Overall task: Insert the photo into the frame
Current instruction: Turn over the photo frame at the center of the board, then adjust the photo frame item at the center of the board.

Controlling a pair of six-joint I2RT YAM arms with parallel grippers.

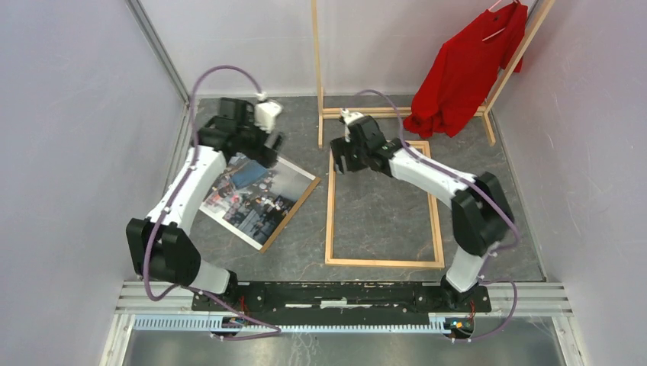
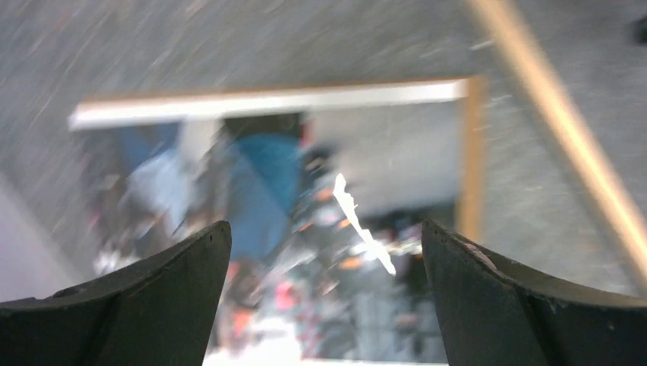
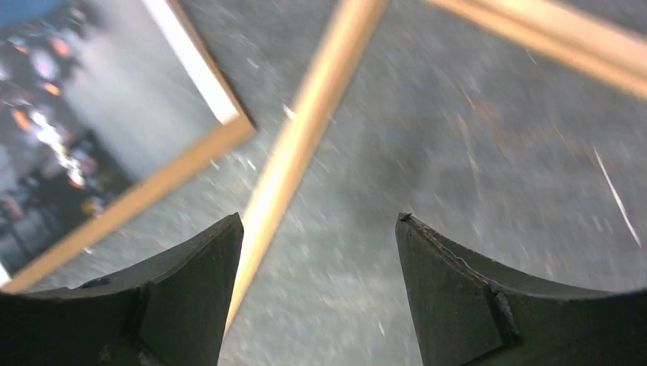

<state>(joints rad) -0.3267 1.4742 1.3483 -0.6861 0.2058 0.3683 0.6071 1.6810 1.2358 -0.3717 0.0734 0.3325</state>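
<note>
Photo (image 1: 255, 197) and frame (image 1: 329, 213) lie apart on your grey table (image 1: 229, 252), the print not yet inside

Your left gripper (image 1: 271, 145) hangs over the far corner of the photo, jaws spread wide with nothing between them. The print lies face up and skewed at left of centre, on a brown backing board (image 1: 294, 210) whose edge shows along its right side. Your right gripper (image 1: 341, 156) sits above the far left corner of the light wooden frame, its fingers (image 3: 458, 297) also parted and gripping nothing, one frame rail running below them. The frame lies flat to the right of the photo, whose nearest corner is close to the frame's left rail without touching it. A clothes rack (image 1: 317, 69) with a red shirt (image 1: 465, 72) stands at the back
</note>
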